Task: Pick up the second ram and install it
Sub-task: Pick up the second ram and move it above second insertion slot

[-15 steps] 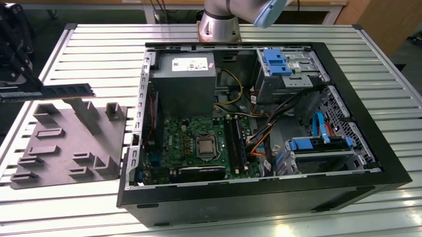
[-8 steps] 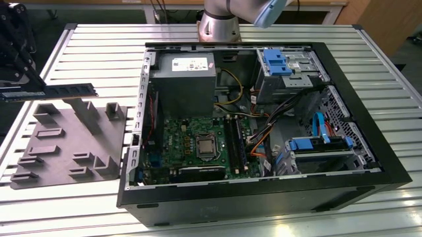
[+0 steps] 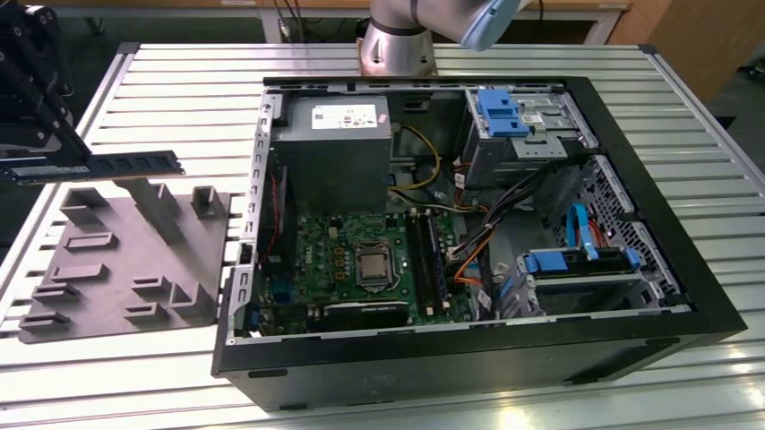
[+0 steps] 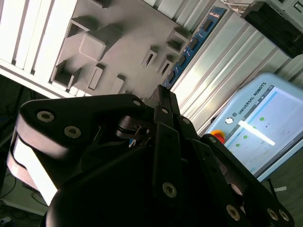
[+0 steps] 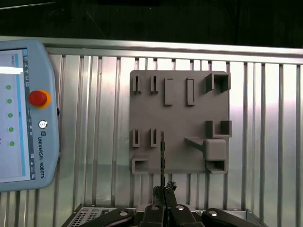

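Second ram (image 3: pixel 132 164) aloft, pinched tight near its middle by the gripper (image 3: pixel 34 159), above the grey fixture (image 3: pixel 102 260) and well apart from the open computer case (image 3: pixel 478 363).
Could sag or twist in the jaws, with most of its length hanging free, and so meet a slot (image 3: pixel 427 260) crooked. One end at the exterior view's left edge; slots too dark to judge, possibly one filled.

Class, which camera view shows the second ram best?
The exterior view: the second ram presents its long flat side, held above the grey holder. The second wrist view shows it foreshortened, running away from the camera; the first wrist view shows it edge-on, a thin line at the pincer.
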`<state>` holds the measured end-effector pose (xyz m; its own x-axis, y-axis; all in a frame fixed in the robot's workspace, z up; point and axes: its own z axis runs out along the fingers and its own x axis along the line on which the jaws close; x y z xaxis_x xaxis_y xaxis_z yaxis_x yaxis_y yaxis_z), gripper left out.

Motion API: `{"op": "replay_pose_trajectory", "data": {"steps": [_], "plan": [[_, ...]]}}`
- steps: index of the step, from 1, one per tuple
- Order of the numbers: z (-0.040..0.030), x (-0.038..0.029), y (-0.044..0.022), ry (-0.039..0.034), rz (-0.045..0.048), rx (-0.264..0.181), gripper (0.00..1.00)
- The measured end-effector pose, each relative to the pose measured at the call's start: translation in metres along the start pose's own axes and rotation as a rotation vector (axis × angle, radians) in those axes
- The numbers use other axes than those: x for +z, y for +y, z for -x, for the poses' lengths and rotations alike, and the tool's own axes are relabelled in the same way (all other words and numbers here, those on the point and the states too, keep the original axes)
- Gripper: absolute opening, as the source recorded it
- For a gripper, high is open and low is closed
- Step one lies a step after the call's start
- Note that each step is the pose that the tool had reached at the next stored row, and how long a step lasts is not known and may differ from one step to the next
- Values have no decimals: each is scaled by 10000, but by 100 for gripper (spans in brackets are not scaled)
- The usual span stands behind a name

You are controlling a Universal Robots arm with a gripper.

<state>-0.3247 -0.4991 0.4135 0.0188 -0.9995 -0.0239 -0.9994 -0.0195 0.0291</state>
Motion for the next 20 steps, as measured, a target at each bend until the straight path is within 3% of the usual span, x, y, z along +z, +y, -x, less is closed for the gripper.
{"op": "replay_pose_trajectory", "data": {"steps": [20], "plan": [[29, -2, -93, 0, 0, -1, 12]]}}
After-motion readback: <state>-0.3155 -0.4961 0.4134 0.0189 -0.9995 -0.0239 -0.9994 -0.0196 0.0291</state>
